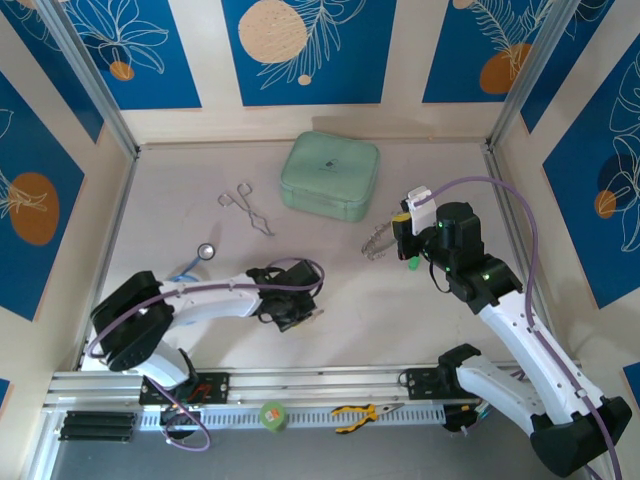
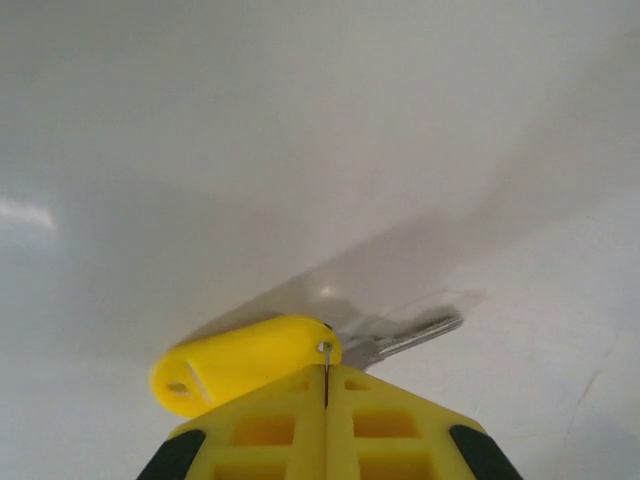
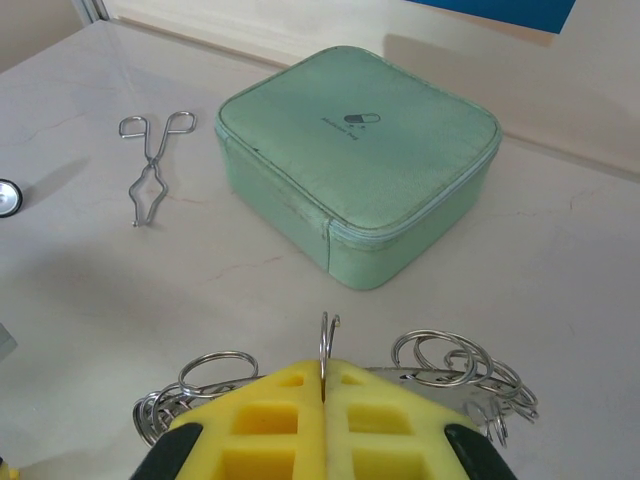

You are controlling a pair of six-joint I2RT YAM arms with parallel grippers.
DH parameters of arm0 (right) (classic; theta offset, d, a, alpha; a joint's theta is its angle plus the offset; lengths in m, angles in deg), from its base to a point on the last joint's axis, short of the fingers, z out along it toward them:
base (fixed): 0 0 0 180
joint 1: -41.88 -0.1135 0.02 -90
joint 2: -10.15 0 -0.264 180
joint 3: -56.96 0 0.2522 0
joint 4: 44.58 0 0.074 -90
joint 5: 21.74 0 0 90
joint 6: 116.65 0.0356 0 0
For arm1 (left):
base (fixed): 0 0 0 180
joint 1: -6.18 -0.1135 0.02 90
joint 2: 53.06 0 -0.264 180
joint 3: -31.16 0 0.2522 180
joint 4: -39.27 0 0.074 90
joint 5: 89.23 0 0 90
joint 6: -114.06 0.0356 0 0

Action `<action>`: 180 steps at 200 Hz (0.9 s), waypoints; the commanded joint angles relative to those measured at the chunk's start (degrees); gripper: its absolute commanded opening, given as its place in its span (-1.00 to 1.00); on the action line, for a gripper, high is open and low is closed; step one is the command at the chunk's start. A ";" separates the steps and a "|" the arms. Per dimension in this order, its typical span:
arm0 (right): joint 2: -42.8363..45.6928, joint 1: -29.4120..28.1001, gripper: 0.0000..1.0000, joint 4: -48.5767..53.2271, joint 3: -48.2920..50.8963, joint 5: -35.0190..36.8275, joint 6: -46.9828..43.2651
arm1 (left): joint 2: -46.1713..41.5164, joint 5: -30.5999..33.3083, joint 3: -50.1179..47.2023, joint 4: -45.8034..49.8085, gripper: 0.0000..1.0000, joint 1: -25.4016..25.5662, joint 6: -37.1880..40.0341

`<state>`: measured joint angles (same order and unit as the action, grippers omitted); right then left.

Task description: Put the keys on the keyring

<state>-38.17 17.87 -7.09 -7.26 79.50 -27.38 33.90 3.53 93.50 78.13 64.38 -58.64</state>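
My left gripper is shut on the thin metal loop of the yellow-headed key. The key's short blade points right, just over the table. From above, that gripper sits low at the table's centre front. My right gripper is shut on one small upright loop of the keyring, and more silver loops fan out on both sides of the fingers. In the top view the keyring hangs left of the right gripper. A small green piece sits beneath it; I cannot tell whether it is the green key.
A mint green zip case lies at the back centre, also in the right wrist view. Silver forceps lie left of it. A small round disc rests near the left arm. Yellow-handled pliers lie on the front rail.
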 commanded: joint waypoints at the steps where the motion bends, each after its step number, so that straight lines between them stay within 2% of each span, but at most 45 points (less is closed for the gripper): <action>1: 1.21 -0.39 -1.00 -0.73 -0.39 -4.28 0.27 | -6.39 12.33 3.52 3.87 -1.00 0.06 15.04; 30: 0.55 -0.84 -1.00 -1.86 0.29 -15.13 -1.23 | -16.06 20.00 1.28 -2.87 -1.00 -0.17 41.71; 59: -1.25 -2.45 -1.00 -4.52 2.06 -27.40 -4.38 | -26.65 19.63 -4.68 -12.63 -1.00 -0.89 69.50; 79: -3.33 -4.39 -1.00 -4.82 1.89 -33.55 -7.30 | -33.35 18.54 -8.91 -17.52 -1.00 -2.30 85.00; 97: -4.56 -6.66 -1.00 -4.90 1.94 -37.03 -10.33 | -38.36 13.76 -10.96 -18.94 -1.00 -5.67 94.10; 110: -5.39 -8.43 -1.00 -4.87 2.21 -38.31 -13.13 | -41.16 7.15 -12.25 -19.43 -1.00 -8.28 100.38; 121: -6.18 -9.83 -1.00 -4.61 2.54 -40.24 -16.73 | -42.62 3.21 -13.72 -20.08 -1.00 -9.05 108.67; 132: -6.76 -10.81 -1.00 -4.57 2.92 -41.40 -20.02 | -43.29 2.25 -14.90 -21.25 -1.00 -9.06 115.29; 144: -7.77 -11.94 -1.00 -4.56 3.25 -41.51 -23.99 | -43.50 1.11 -15.77 -23.25 -1.00 -9.34 119.94; 161: -9.68 -13.01 -1.00 -4.78 3.19 -40.20 -28.23 | -43.41 -4.94 -16.06 -23.71 -1.00 -10.05 126.29; 180: -12.19 -13.94 -1.00 -4.78 3.00 -39.12 -33.15 | -42.28 -7.88 -16.62 -26.50 -1.00 -11.48 128.48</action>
<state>-48.05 4.98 -10.63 -4.66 41.75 -51.05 -8.98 3.71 77.72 56.93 54.82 58.62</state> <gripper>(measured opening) 0.054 0.040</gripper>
